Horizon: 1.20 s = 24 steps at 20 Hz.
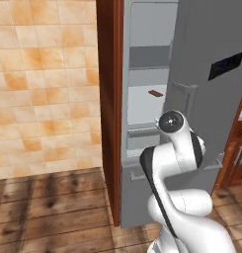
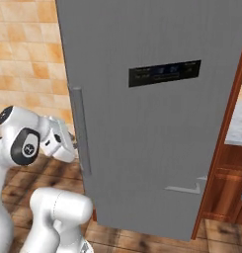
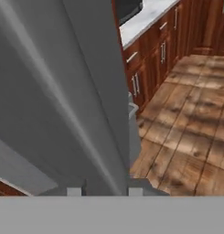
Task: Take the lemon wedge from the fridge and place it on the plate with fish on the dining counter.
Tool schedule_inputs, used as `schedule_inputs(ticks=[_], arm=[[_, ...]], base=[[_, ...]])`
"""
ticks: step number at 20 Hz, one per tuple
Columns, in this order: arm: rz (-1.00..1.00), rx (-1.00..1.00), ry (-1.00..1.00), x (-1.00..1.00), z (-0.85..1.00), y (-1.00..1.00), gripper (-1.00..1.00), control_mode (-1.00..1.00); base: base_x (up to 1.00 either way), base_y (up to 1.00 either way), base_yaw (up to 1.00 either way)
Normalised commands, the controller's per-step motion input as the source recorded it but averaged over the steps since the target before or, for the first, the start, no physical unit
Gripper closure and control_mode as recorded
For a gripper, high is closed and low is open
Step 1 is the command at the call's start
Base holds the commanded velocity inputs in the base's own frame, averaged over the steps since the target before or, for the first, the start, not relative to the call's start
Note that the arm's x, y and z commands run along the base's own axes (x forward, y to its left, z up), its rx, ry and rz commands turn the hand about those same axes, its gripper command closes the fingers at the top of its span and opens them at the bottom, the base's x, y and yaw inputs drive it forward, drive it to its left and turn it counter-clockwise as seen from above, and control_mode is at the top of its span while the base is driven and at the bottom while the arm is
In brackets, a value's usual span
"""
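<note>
The fridge (image 1: pixel 201 79) is seen with its door swung partly open in the left base view, so that the pale shelved inside (image 1: pixel 147 74) is exposed between the brown cabinet side (image 1: pixel 110 99) at 9 o'clock and the grey door at 3 o'clock. A small flat brown piece (image 1: pixel 155 93) lies on a middle shelf, its long axis running roughly from 10 o'clock to 4 o'clock. The lemon wedge cannot be made out, so its direction cannot be told. In the right base view the brushed-steel door (image 2: pixel 157 123) carries a black display panel (image 2: pixel 164 73) toward 12 o'clock and a long upright handle (image 2: pixel 79 131) at 9 o'clock, just beside which the arm's white wrist (image 2: pixel 56 141) is placed. In the hand view the two grey finger tips (image 3: pixel 74 191) are seen at 6 o'clock, set fairly narrow, with the door's edge (image 3: pixel 104 114) rising between them; whether it is gripped cannot be told. Brown cabinets (image 3: pixel 154 59) and plank floor (image 3: pixel 186 128) are seen toward 2 o'clock.
</note>
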Motion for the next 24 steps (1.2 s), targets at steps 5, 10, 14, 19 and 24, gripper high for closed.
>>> schedule_inputs(ticks=[5,10,14,19,24], arm=[[-0.21,-0.06,0.00,0.09,0.37,0.75,-1.00,-1.00],[-0.38,-0.18,0.02,0.82,0.02,0.53,-1.00,-1.00],[-0.69,-0.05,0.12,0.60,-0.04,-0.16,-1.00,-1.00],[-0.51,0.00,0.08,0.00,0.00,-0.32,-1.00,-1.00],[0.00,0.00,0.00,0.01,0.00,-0.13,-1.00,-1.00]], base=[[0.00,0.00,0.00],[0.00,0.00,0.00],[0.00,0.00,0.00],[0.00,0.00,0.00],[0.00,0.00,0.00]])
